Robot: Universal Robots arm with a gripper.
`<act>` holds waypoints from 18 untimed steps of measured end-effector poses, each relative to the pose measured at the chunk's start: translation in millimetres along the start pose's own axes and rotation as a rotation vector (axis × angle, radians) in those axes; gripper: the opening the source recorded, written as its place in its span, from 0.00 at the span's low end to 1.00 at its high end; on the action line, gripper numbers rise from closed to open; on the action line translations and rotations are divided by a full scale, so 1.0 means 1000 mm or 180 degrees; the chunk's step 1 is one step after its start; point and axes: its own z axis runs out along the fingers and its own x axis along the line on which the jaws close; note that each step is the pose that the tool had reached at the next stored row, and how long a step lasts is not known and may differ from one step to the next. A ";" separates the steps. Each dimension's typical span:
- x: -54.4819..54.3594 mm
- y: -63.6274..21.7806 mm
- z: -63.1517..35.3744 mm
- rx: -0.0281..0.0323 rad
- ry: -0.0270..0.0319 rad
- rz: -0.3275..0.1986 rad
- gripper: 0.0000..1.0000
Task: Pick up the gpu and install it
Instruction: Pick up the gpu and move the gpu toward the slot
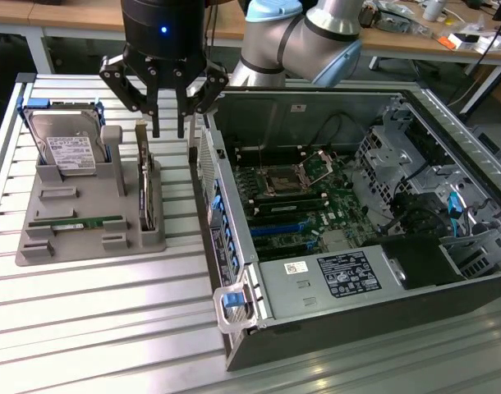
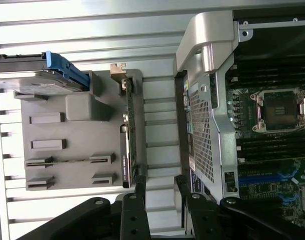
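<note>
End effector: the end effector (image 1: 168, 130) hangs in the upper left of the exterior view with its fingers part open and nothing in them. It is above the near half of the gpu, a little to its right, and clear of it.
Gpu place: the gpu (image 1: 147, 190) stands on its long edge in a slot of the grey holder (image 1: 78, 243) on the slatted worktop (image 1: 111, 320), left of centre in the exterior view. It sits between the hard drive (image 1: 66, 149) and the side wall of the open computer case (image 1: 244, 254). It has not been lifted.
Risk, alignment: in the wrist view the card (image 2: 130, 135) seems to line up with one of the fingers (image 2: 140, 187) rather than with the gap between them. A straight drop from this pose would probably land that finger on the card's top edge and bend or tip it.
Risk, clearance: the case wall is just beside the holder, so the other finger could catch on it.
Risk, grip: the card is thin and upright. An off-centre pinch may let it swing or slip.
Gpu look: a thin, flat, dark board with a shiny silver bracket (image 1: 140, 135) at its far end. It is roughly as long as the hard drive.
</note>
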 end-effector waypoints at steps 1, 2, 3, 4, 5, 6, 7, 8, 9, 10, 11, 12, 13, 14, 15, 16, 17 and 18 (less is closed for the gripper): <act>0.000 0.0000 0.0002 0.0000 0.0000 0.0000 0.36; 0.000 0.0000 0.0005 0.0000 0.0000 0.0000 0.36; 0.000 0.0000 0.0007 0.0000 0.0000 0.0000 0.36; 0.000 0.0000 0.0009 0.0000 0.0000 0.0000 0.36; 0.000 0.0000 0.0011 0.0000 0.0000 0.0000 0.36; 0.000 -0.0001 0.0012 0.0000 0.0000 0.0000 0.36; 0.000 -0.0001 0.0014 0.0000 0.0000 0.0000 0.36; 0.000 -0.0001 0.0016 0.0000 0.0000 0.0000 0.36; 0.000 -0.0001 0.0019 0.0000 0.0000 0.0000 0.36; 0.000 -0.0001 0.0020 0.0000 0.0000 0.0000 0.36; 0.000 -0.0001 0.0023 0.0000 0.0000 0.0000 0.36; 0.000 -0.0001 0.0025 0.0000 0.0000 0.0000 0.36; 0.000 -0.0001 0.0026 0.0000 0.0000 0.0000 0.36; 0.000 -0.0001 0.0028 0.0000 0.0000 0.0000 0.36; 0.000 -0.0001 0.0031 0.0000 0.0000 0.0000 0.36; 0.000 -0.0002 0.0034 0.0000 0.0000 0.0000 0.36; 0.000 -0.0002 0.0037 0.0000 0.0000 0.0000 0.36; 0.000 -0.0002 0.0039 0.0000 0.0000 0.0000 0.36</act>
